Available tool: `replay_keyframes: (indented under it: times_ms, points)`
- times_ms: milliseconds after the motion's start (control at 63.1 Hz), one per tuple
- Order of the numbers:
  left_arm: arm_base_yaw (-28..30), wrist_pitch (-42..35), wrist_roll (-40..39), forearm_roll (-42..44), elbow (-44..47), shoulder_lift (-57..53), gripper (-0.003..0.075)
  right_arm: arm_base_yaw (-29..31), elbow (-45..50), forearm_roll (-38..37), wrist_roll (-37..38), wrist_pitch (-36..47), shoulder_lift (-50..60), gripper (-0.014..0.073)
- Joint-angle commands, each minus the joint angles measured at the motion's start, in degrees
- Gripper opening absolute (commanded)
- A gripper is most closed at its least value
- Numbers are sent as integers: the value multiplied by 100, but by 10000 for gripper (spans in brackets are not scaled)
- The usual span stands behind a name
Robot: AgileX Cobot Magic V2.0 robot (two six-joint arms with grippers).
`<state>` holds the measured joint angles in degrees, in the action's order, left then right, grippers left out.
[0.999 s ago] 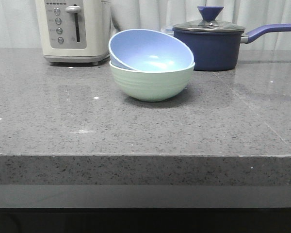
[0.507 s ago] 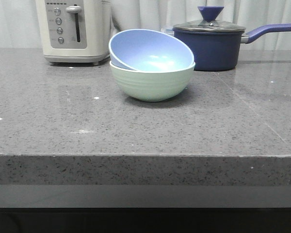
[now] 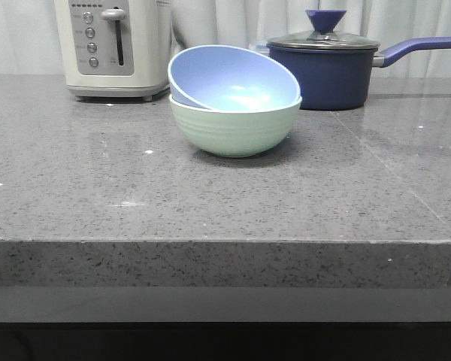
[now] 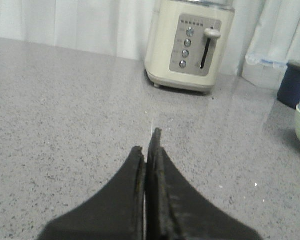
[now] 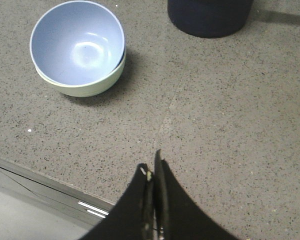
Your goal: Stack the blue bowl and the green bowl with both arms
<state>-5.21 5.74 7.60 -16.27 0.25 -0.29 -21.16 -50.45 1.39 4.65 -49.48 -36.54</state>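
Nothing had shifted across the last second of front views: both bowls, the toaster and the saucepan sat exactly where they had been, and no arm appeared in that view at any point.

Starting at the claws, the left gripper (image 4: 149, 150) was clenched with its fingers pressed together on nothing, above bare counter (image 4: 65, 125), with the toaster (image 4: 189, 47) further off and the green bowl's edge just showing at the side of its view. The right gripper (image 5: 152, 172) was likewise closed and empty, near the counter's front edge and well apart from the bowls.

Beyond them, the blue bowl (image 3: 233, 77) lay nested inside the green bowl (image 3: 235, 128), tilted so its far rim rode higher than its near one, in front of the lidded saucepan (image 3: 325, 68).

That stillness, with both claws empty and withdrawn, suggested the stacking was finished. The blue bowl's tilt was the only flaw; it looked settled, though not fully seated.
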Motion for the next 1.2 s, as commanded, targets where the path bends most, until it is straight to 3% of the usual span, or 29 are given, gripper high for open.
replay_keyframes:
  times_ms: [0,285,444,1189]
  points:
    - [-64,-574,-12,-68,27,-109,-20,2,-131,-77,-51,386,14,-63]
    - [-69,-574,-55,25,27,-109,-20,2,-131,-77,-51,386,14,-63]
    - [-117,-538,-1672,1530,27,-109,-20,2,-131,-77,-51,386,14,-63]
    - [-107,-574,-1333,1408,27,-98,-20,2,-131,-77,-51,386,14,-63]
